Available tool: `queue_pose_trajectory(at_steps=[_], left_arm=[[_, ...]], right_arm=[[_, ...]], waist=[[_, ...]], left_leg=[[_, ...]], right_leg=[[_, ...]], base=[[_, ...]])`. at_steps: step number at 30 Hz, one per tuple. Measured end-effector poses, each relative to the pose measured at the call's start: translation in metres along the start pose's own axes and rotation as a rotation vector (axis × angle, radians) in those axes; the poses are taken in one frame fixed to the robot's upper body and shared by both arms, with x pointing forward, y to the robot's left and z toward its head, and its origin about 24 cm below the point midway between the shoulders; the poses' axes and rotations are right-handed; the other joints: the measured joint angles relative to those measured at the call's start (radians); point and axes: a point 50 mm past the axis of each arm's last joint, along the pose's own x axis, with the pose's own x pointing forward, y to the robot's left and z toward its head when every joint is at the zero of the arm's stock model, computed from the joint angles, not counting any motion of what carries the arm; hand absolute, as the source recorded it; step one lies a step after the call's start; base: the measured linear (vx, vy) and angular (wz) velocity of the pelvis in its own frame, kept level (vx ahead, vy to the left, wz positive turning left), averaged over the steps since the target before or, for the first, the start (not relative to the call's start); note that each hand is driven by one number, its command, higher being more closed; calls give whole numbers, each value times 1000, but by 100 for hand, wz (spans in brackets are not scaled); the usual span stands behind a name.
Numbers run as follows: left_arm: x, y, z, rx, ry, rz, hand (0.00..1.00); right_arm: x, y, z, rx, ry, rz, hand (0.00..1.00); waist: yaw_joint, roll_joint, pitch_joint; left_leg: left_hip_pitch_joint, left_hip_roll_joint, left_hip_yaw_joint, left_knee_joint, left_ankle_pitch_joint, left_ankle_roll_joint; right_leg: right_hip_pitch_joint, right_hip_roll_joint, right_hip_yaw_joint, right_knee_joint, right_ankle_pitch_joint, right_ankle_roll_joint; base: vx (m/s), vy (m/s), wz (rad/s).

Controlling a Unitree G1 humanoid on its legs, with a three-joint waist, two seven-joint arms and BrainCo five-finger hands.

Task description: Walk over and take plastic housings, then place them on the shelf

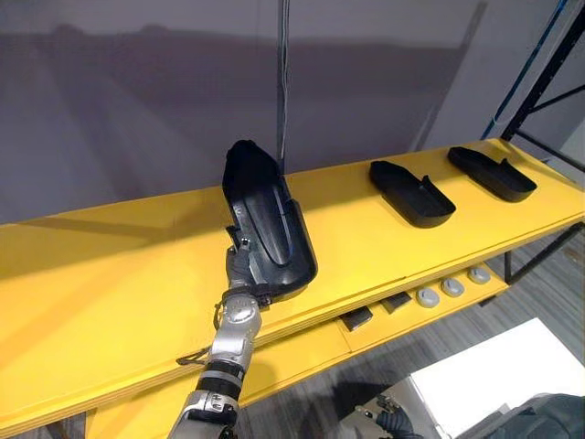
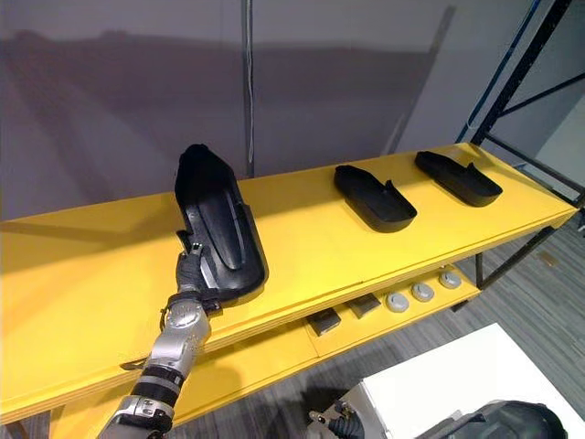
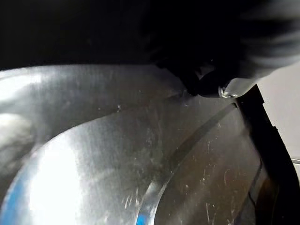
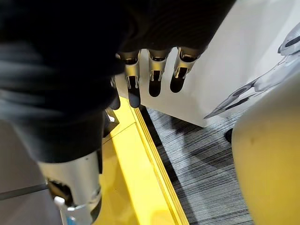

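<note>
Left hand point(image 1: 239, 263) grips the near end of the black housing point(image 1: 270, 215), bringing it onto the yellow shelf point(image 1: 110, 274), apparently to extend the row left of the second housing point(image 1: 411, 194) and third housing point(image 1: 491, 174), while the right hand point(image 4: 157, 70) hangs relaxed and empty.

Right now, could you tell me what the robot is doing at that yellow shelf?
The robot's left hand grips the near end of a black plastic housing over the yellow shelf, close to its front edge. Whether the housing rests on the board is unclear. A second housing and a third housing lie further right on the same shelf. The right hand hangs open and empty beside a yellow board edge.
</note>
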Motion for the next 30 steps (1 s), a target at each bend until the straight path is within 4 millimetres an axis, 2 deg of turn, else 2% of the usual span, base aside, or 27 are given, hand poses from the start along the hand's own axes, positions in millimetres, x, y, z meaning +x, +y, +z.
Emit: queue_pose_trajectory(at_steps=[9, 10, 14, 18, 30], left_arm=[[8, -18, 10, 12, 4, -38, 100], [9, -20, 12, 13, -2, -41, 0], [12, -23, 18, 15, -16, -49, 0], [15, -25, 22, 11, -19, -47, 0], [17, -27, 25, -29, -11, -44, 0]], right_arm=[[0, 0, 4, 0, -15, -1, 0], [1, 0, 5, 0, -17, -1, 0], [1, -1, 8, 1, -31, -2, 0], [1, 0, 10, 0, -38, 0, 0], [3, 0, 14, -2, -47, 6, 0]], waist=[[-10, 5, 19], [-10, 5, 23], [-14, 8, 32], [-30, 15, 36], [-35, 18, 38]], left_leg=[[-12, 3, 6, -21, 16, 1], [-12, 3, 7, -22, 16, 1], [-12, 3, 9, -27, 16, 1], [-12, 3, 13, -29, 15, -1], [-11, -1, 21, -29, 15, -3]], right_leg=[[-32, 4, 3, 18, 0, 0], [-33, 4, 4, 18, 0, 0], [-36, 4, 6, 17, -1, -1], [-39, 4, 11, 17, -2, -1], [-43, 2, 19, 17, -1, 0]], base=[[-30, -1, -1], [-6, 11, -3], [0, 0, 0], [3, 8, -3], [-2, 5, -2]])
